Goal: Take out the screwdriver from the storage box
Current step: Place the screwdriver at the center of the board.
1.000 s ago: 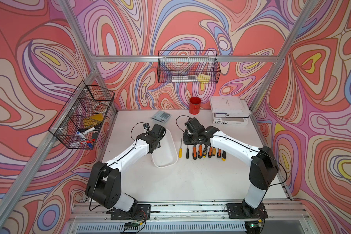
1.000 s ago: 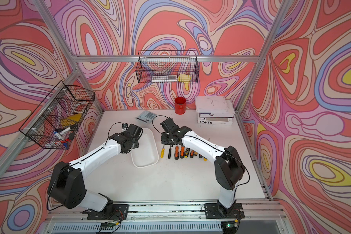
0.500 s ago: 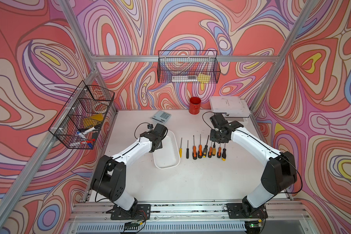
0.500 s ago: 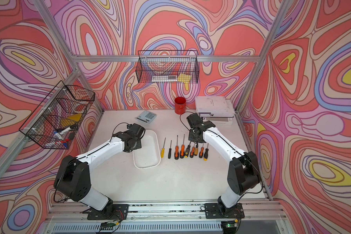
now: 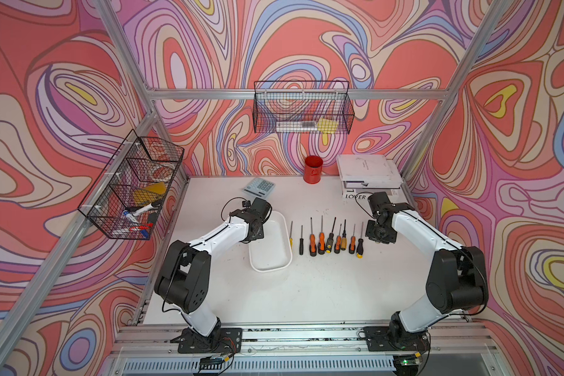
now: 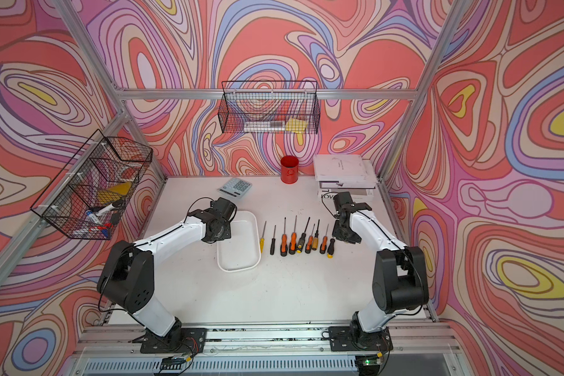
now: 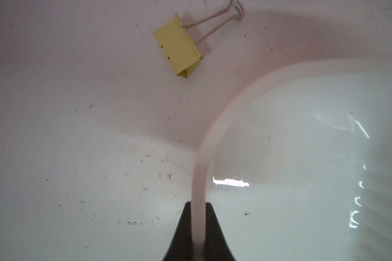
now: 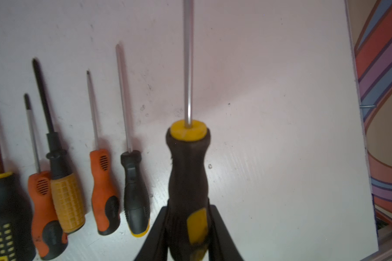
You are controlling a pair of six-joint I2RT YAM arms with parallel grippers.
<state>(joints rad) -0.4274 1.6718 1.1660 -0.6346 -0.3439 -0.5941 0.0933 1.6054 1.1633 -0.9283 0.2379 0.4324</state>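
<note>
Screwdriver (image 8: 187,171) handle inside right hand (image 8: 189,209), shaft beyond its tips

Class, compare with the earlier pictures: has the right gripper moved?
Yes. The right gripper has travelled away from the storage box, along the row of screwdrivers, to just past its far end.

2 arms, left arm (image 5: 215,237) and right arm (image 5: 417,228): glossy white link shells between bulky black joint housings, each mounted on a black base plate (image 5: 234,336) bolted to the aluminium rail (image 5: 306,335) along the near edge of the table (image 5: 306,293). Thin black cables (image 5: 224,208) loop at each wrist; coloured wires (image 5: 228,346) and 1 green light (image 5: 404,362) sit below the bases. Black tapered fingers (image 7: 181,230) on left gripper (image 7: 198,204) and right gripper (image 8: 189,206).
</note>
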